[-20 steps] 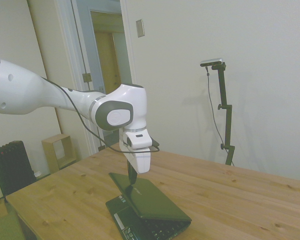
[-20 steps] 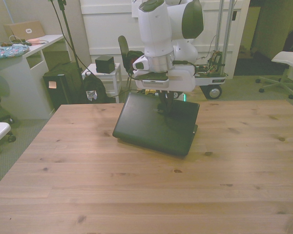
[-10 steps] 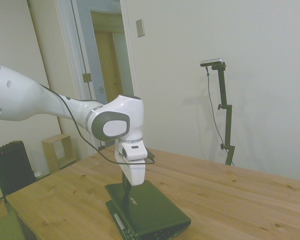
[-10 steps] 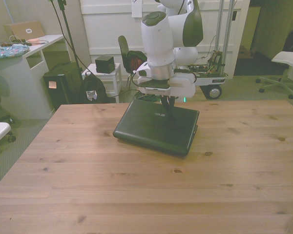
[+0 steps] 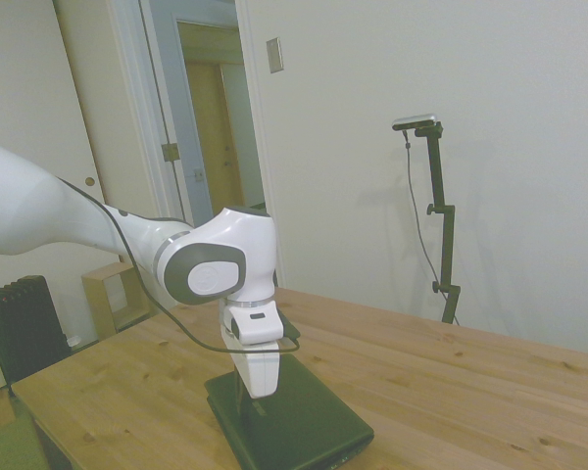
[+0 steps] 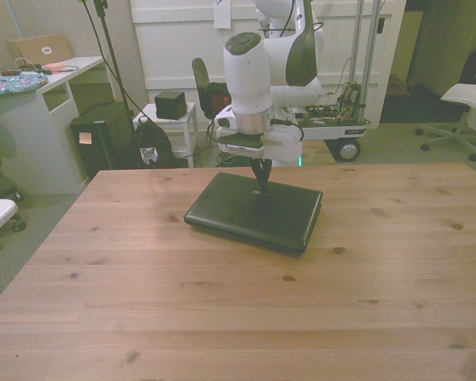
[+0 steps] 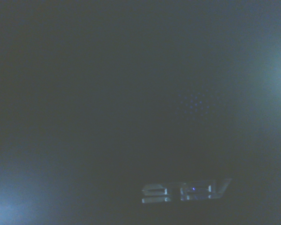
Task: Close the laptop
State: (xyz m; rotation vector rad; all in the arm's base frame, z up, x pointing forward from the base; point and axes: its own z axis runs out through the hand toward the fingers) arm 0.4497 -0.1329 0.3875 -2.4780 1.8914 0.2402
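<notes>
Front view: the hand (image 6: 262, 187), fingers together, presses the dark laptop (image 6: 254, 210) flat at the counter's (image 6: 222, 317) 12 o'clock edge; the lid looks shut, so the next move is likely a straight lift clear.

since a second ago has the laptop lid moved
Yes. The laptop lid has dropped toward the table, now flat, with the claw on it.

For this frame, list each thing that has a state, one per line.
laptop: lid down flat on its base, looks closed
gripper: fingers together, tips resting on the lid
table: bare wood around the laptop
doorway: open, behind the table in the side view
</notes>
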